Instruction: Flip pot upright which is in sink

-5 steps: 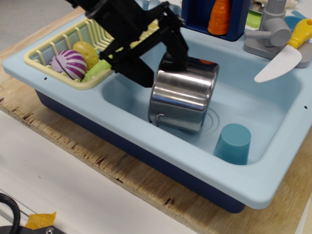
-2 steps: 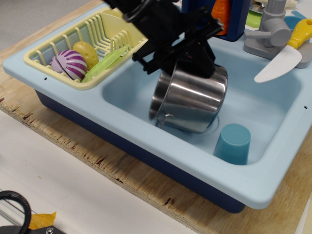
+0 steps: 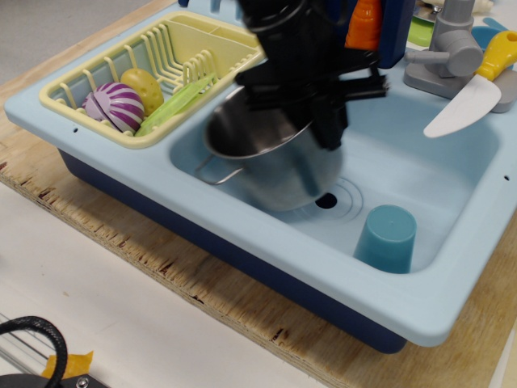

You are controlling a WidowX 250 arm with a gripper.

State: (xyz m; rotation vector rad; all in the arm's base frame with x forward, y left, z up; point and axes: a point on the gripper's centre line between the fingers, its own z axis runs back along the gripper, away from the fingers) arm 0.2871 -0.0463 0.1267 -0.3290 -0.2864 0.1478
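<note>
A light blue plastic toy sink (image 3: 420, 267) with a dark blue base sits on a plywood board (image 3: 202, 283), which rests on a white worktop (image 3: 105, 323). Inside the rectangular basin, a shiny stainless-steel pot (image 3: 271, 166) is tilted, its open mouth facing up and toward the left, its base low near the round drain (image 3: 327, 200). A thin wire loop handle (image 3: 214, 168) sticks out on the pot's left side. A black robot gripper (image 3: 323, 105) reaches down from the top of the view and covers the pot's far right rim; its fingers (image 3: 329, 129) appear to be clamped on that rim, with one finger running down the outside wall of the pot. The pot is blurred, so finer detail is hard to make out. A small teal cup (image 3: 388, 237) stands upside down in the basin's near right corner, apart from the pot. At the left end of the sink, a yellow dish rack (image 3: 182, 48) holds a purple-and-white striped toy (image 3: 117, 105), a yellow potato-like toy (image 3: 144, 87) and a light green piece (image 3: 179, 101). At the back right stand a grey faucet (image 3: 448, 52) and a toy knife (image 3: 477, 93) with a yellow handle and white blade. An orange object (image 3: 365, 24) stands in a dark blue holder (image 3: 400, 32) behind the gripper.
</note>
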